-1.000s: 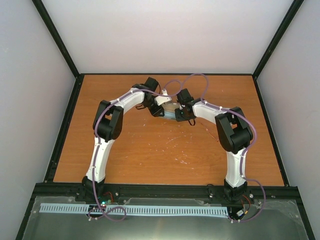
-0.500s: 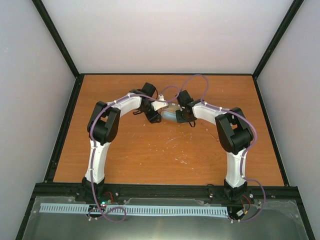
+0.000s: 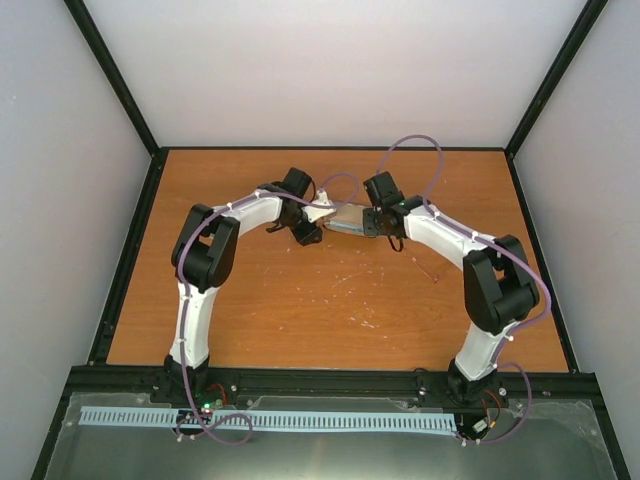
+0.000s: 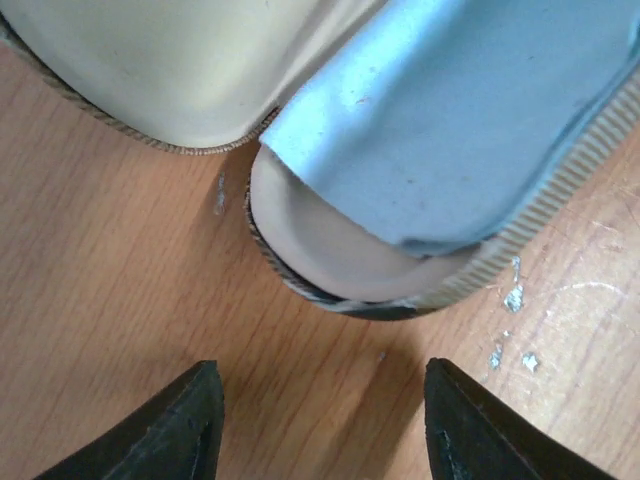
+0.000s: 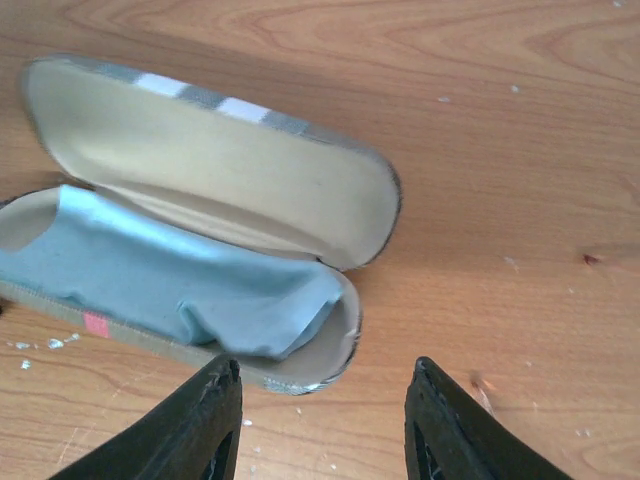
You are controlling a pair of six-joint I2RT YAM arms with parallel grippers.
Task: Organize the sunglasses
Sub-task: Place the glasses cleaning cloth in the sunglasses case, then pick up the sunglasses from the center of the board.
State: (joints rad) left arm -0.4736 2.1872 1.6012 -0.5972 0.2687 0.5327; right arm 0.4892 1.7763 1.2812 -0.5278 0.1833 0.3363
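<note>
The brown striped case lies open on the table, cream lining up. A pale blue cloth is crumpled in its lower half. My left gripper is open and empty, low over the bare wood just short of the case's rounded end. My right gripper is open too, nothing between its fingers, its left finger by the case's near rim. In the top view both grippers flank the case. I see no sunglasses, only a faint thin pinkish line on the table under my right forearm.
Small white flecks and scratches mark the wooden table. A black frame borders the table, with pale walls behind and to both sides. My two arms arch in from the near edge toward the centre.
My right gripper went from shut to open, and its elbow swung out to the right. My left arm drew back slightly to the left. The case shows more plainly between the grippers.
</note>
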